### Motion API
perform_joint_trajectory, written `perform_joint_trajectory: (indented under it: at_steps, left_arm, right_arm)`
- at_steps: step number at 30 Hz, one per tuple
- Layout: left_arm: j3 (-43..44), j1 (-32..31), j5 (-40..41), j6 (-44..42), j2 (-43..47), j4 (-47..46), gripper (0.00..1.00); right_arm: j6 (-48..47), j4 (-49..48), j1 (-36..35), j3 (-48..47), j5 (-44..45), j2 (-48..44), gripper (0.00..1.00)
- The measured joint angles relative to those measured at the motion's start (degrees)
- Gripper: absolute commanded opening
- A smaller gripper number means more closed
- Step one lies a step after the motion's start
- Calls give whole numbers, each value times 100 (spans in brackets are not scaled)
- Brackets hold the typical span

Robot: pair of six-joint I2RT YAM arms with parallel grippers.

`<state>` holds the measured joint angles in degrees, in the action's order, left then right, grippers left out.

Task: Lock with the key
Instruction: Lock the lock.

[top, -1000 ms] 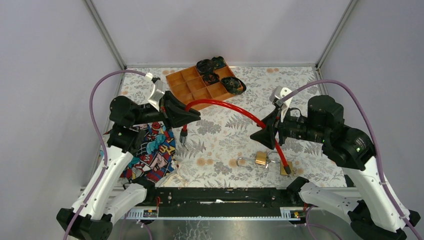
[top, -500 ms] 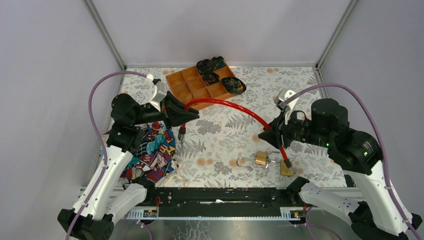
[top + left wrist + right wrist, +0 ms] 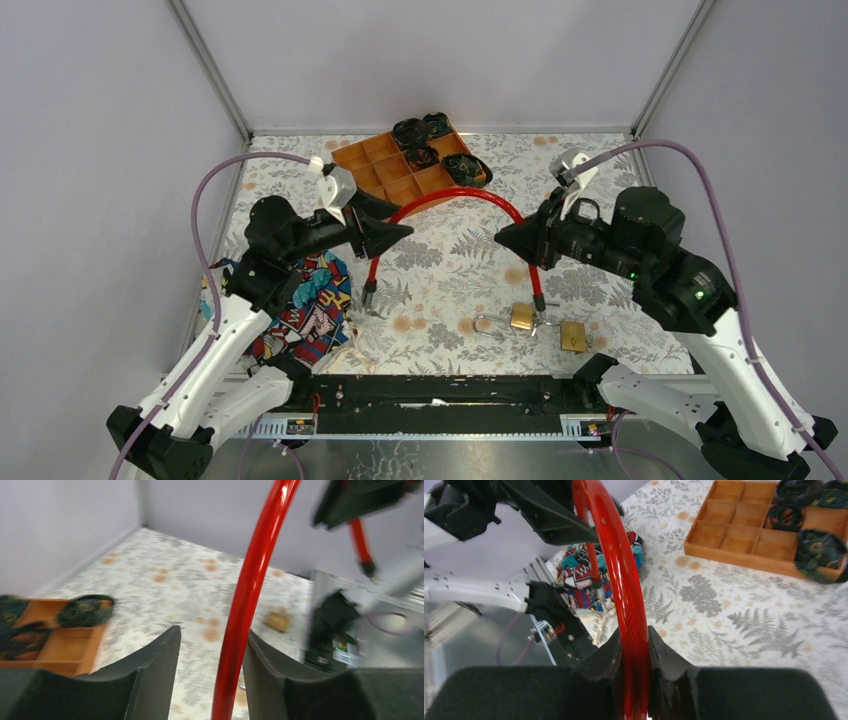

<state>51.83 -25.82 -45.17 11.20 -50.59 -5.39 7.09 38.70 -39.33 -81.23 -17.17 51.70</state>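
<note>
My right jaws squeeze the red cable point(image 3: 455, 193), which arches over the worktop point(image 3: 440, 262). My left jaws stand half open around it. A brass padlock point(image 3: 521, 317) lies flat below the cable's right end.

Left wrist view is motion-blurred: the brass padlock point(image 3: 276, 621) is a tan smear. The red cable point(image 3: 250, 605) runs off its top and bottom edges. From above, the padlock's brass body is easy to make out.
</note>
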Motion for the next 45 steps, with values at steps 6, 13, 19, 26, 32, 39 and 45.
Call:
perform_joint_trajectory:
  at_steps: [6, 13, 19, 26, 32, 39, 45]
  left_arm:
    - [-70, -7, 1384, -1464, -192, 96, 72]
    - [-339, -7, 1696, -2697, -544, 284, 82]
    - [-529, -7, 1891, -3053, -807, 256, 90]
    - [-522, -7, 1880, -3346, -1480, -44, 97]
    - [-376, -7, 1969, -3364, -1969, -195, 75]
    - [-280, -37, 2310, -3327, -1947, -372, 67]
    - [-247, -221, 2356, -3298, -1882, -369, 28]
  right_arm:
    - [1176, -1355, 0, 1410, 138, -190, 0]
    - [2264, -1934, 0, 1869, 656, -205, 0]
    - [2736, -2282, 0, 1884, 938, -474, 0]
    - [3042, -2446, 0, 1864, 1165, -573, 0]
    - [3051, -2413, 0, 1537, 1123, -466, 0]
    - [3056, -2422, 0, 1453, 1001, -544, 0]
    - [3093, -2420, 0, 1449, 911, -542, 0]
